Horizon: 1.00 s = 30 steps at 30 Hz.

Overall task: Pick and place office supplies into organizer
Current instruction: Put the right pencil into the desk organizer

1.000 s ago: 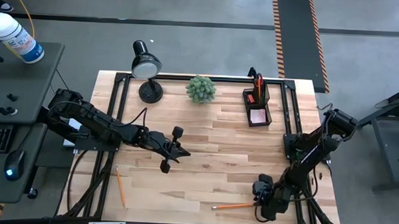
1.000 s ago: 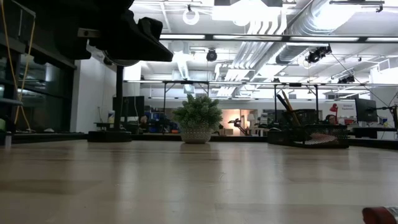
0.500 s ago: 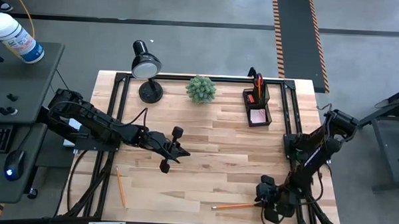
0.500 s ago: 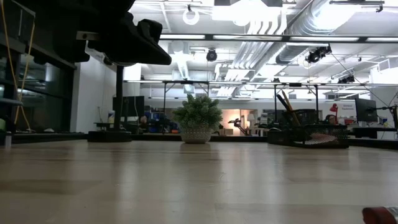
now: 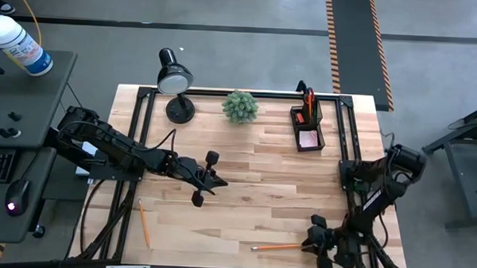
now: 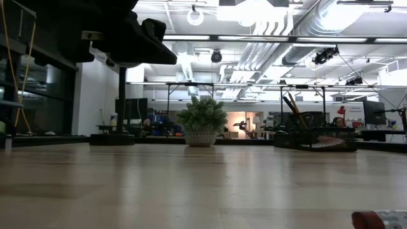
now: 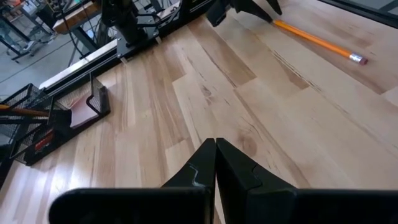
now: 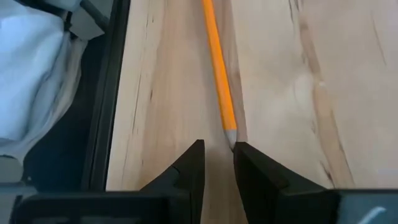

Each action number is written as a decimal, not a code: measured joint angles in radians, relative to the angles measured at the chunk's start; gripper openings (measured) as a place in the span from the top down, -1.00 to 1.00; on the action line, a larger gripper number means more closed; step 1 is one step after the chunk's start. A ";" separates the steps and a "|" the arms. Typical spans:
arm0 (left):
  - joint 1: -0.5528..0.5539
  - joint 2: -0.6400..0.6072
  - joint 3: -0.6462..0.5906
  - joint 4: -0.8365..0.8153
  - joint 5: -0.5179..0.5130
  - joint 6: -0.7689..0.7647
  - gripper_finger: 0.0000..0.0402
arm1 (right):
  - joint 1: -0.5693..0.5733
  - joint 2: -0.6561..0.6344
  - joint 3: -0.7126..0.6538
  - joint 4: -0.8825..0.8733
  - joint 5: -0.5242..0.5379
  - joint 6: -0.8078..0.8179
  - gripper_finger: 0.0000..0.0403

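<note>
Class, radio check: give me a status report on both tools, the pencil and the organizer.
Right tool slightly open, tips at the pencil point, near front edge. Left tool shut, empty, mid-table. Organizer at back right. Nothing in the way.

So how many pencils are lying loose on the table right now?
2. One pencil lies near the front edge, its tip at the right gripper. The other pencil lies near the front left corner. More may stand in the organizer, where I can't tell them apart.

Grey concrete floor point(image 5: 249, 55) with orange-black hazard stripe point(image 5: 334, 38); dark side desk point(image 5: 21, 102) at left; white ducts point(image 6: 286, 25), ceiling lights overhead.
</note>
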 joint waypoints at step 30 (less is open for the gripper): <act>0.000 0.000 0.000 0.002 0.000 0.001 1.00 | -0.011 0.032 -0.003 -0.012 0.120 -0.113 0.61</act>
